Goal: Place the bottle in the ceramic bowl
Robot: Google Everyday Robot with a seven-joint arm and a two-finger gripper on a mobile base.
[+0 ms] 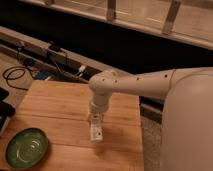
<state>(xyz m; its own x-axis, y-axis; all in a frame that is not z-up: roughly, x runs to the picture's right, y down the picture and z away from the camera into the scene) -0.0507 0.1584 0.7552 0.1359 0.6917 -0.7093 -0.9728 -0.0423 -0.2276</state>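
The green ceramic bowl (26, 148) sits on the wooden table (55, 102) at the front left corner. My white arm reaches in from the right, and my gripper (95, 129) points down over the middle of the table, to the right of the bowl and well apart from it. A slim whitish bottle (95, 133) hangs upright from the gripper, just above the wood. The bowl is empty.
A dark object (4, 114) lies at the table's left edge. Black cables (15, 75) and a power strip (55, 49) lie on the floor behind the table. My white body (190, 125) fills the right side. The table's right edge runs right of the picture's middle.
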